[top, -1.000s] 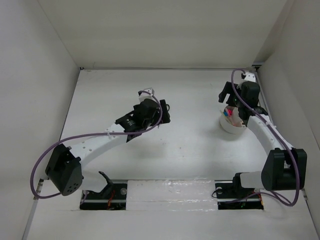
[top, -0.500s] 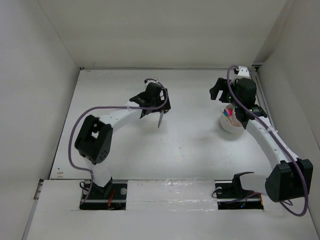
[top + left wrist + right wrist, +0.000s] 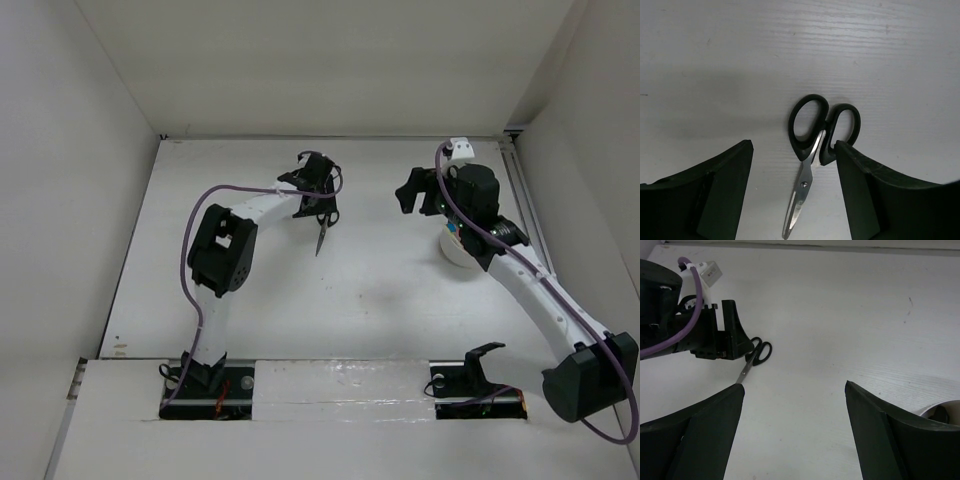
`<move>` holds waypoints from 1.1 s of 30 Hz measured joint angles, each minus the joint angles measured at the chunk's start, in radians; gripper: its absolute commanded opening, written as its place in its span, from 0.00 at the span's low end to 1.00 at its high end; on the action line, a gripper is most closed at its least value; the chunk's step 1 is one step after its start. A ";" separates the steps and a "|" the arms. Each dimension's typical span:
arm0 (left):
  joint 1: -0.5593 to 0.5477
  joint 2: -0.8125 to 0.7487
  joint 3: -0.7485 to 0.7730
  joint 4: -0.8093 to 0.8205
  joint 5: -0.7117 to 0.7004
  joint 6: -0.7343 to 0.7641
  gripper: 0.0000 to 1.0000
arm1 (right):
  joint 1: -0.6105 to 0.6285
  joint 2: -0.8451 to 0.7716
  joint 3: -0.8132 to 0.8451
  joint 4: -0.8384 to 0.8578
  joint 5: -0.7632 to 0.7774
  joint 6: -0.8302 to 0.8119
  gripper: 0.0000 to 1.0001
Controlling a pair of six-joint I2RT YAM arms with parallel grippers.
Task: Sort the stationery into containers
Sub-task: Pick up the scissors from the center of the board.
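The black-handled scissors (image 3: pixel 806 175) lie flat on the white bench (image 3: pixel 380 290), left of its middle and toward the far side. They are closed, with the two finger loops pointing to the back wall and the steel blades pointing to the near edge. The left tool (image 3: pixel 794 142) hangs right over them with its jaws spread wide. In the left wrist view the scissors sit in the gap between the two dark fingers (image 3: pixel 715 195), and the right-hand finger comes up close beside one loop (whether it touches the loop, I cannot tell). Nothing is gripped. The right tool (image 3: pixel 795 386) is off the bench, its jaws also spread wide and holding nothing. It faces across the bench toward the left arm, so its camera takes in both the scissors and the left tool. The round white tub (image 3: pixel 455 252) stands on the right side of the bench, well apart from the scissors and partly hidden under the right arm. A few coloured bits show inside it, too small to name.
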 measured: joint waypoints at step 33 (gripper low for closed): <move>0.038 0.112 0.103 -0.110 -0.034 -0.009 0.00 | 0.035 -0.019 0.018 -0.024 -0.068 -0.001 0.87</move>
